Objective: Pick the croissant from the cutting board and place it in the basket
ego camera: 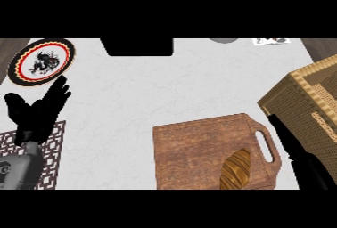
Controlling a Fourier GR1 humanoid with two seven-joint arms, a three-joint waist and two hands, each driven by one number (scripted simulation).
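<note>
Currently the croissant (236, 169) lies on the cutting board (197, 147), ungrasped. Right robot hand (289, 142), fingers straight and empty, should descend squarely over it before closing. Basket (309, 102) stands just beyond.

Croissant (236, 169) is lying on the cutting board (197, 147) at lower centre-right, basket (309, 95) sitting at the right edge. Right hand (299, 153) is stretching straight-fingered between them. Left hand (39, 109) is resting open at left, below a plate (42, 60).
</note>
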